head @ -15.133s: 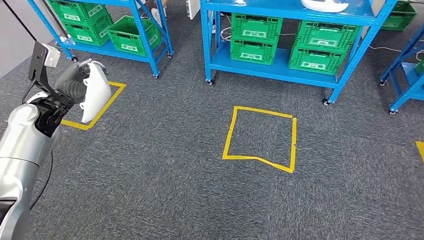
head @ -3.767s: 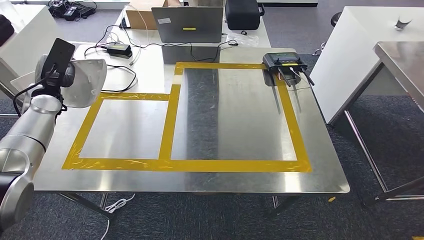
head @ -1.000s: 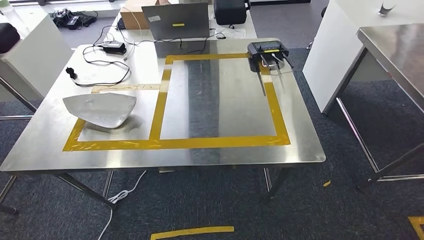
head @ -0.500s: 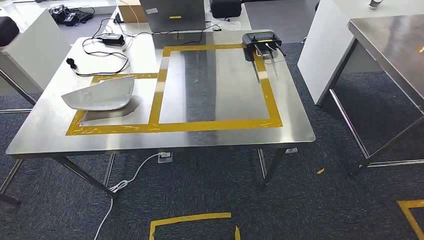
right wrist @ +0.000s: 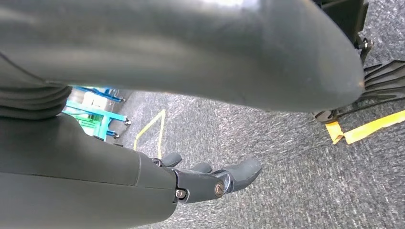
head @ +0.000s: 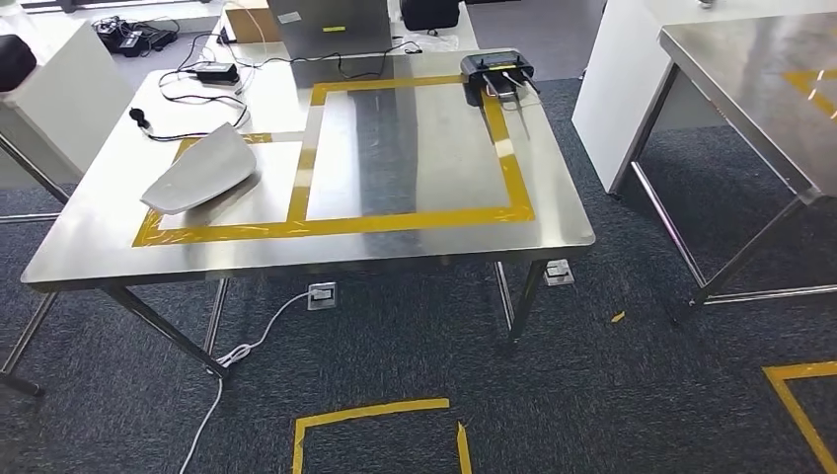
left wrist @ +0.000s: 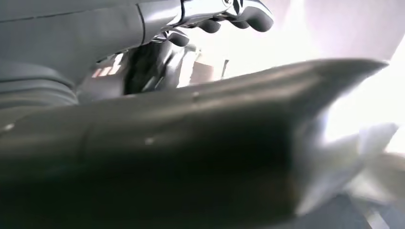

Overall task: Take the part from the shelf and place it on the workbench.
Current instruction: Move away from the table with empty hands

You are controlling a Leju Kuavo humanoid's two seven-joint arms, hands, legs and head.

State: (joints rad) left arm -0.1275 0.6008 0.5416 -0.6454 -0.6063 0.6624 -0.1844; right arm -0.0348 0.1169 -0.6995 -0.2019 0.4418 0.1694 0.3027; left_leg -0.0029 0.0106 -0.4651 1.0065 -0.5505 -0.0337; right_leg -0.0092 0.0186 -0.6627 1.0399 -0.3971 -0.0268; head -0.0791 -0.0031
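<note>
From the head view, the white part (head: 200, 170) lies on the shiny workbench (head: 415, 247), at about nine o'clock on its top. It sits partly inside the small yellow tape box (head: 212, 229). A black box with thin sticks (head: 496, 73) sits near one o'clock.

In the left wrist view, the left hand (left wrist: 191, 119) has its fingers (left wrist: 243, 12) apart and holds nothing.

In the right wrist view, the right hand (right wrist: 205, 179) hangs over grey carpet (right wrist: 286, 181), fingers loose, holding nothing.

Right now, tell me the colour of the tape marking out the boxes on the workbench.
Yellow. The tape on the steel workbench shows best in the head view.
</note>
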